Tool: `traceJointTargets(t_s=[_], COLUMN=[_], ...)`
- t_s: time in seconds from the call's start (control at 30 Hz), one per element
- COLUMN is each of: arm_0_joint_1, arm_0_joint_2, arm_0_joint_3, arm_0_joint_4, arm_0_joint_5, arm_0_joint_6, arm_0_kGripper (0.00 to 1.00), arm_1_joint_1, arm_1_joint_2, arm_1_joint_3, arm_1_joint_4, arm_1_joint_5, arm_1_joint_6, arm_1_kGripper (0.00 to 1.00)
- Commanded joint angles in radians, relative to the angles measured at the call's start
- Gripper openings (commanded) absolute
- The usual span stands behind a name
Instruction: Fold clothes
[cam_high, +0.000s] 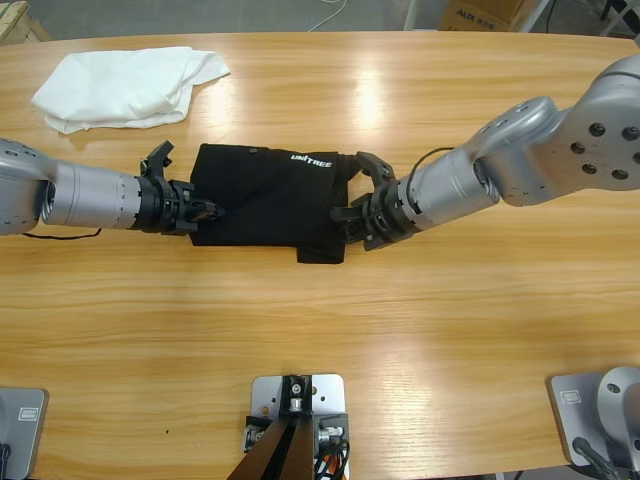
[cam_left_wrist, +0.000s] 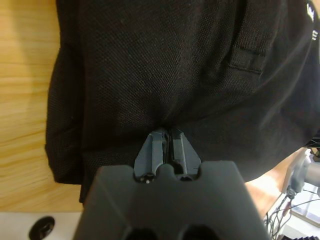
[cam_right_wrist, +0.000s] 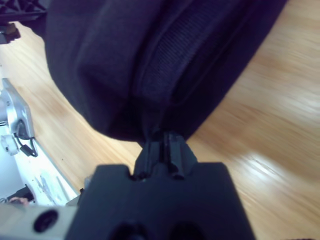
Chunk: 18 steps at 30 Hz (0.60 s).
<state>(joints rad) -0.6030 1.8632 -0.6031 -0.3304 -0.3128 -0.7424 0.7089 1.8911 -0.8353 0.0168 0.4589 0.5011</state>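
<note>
Clothes (cam_high: 262, 203) lie mid-table, already folded small but lumpy, my left claw (cam_high: 208, 212) and right claw (cam_high: 350, 215) each pinching an edge, so some folding is left.

One camera looks straight down on the long wooden table (cam_high: 320, 330). Two wrist cameras sit close against the folded black fabric T-shirt (cam_high: 265, 195), seen in all three views.
</note>
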Motion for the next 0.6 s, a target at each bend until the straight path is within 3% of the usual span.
traceJointTargets(t_s=[0.03,0.17,0.33,0.6], arm_0_joint_1=[0.009,0.009,0.015,0.015], arm_0_joint_2=[-0.198,-0.178,0.007,0.183], arm_0_joint_3=[-0.01,-0.053,-0.091,0.036], arm_0_joint_4=[-0.006,-0.002,-0.104,-0.358], arm_0_joint_5=[-0.038,-0.038,-0.071,-0.137], arm_0_joint_6=[-0.072,-0.099,-0.105,-0.107], arm_0_kGripper=[0.0,0.0,0.0,0.0], arm_1_joint_1=[0.007,0.012,-0.016,-0.074], arm_1_joint_2=[-0.217,-0.083,0.123,0.221], arm_1_joint_3=[-0.127,-0.223,-0.274,-0.254], arm_1_joint_4=[0.195,0.182,0.093,0.013], arm_1_joint_5=[-0.069,0.02,0.132,0.165], arm_1_joint_6=[0.005,-0.01,-0.021,-0.037], arm_1_kGripper=[0.0,0.0,0.0,0.0])
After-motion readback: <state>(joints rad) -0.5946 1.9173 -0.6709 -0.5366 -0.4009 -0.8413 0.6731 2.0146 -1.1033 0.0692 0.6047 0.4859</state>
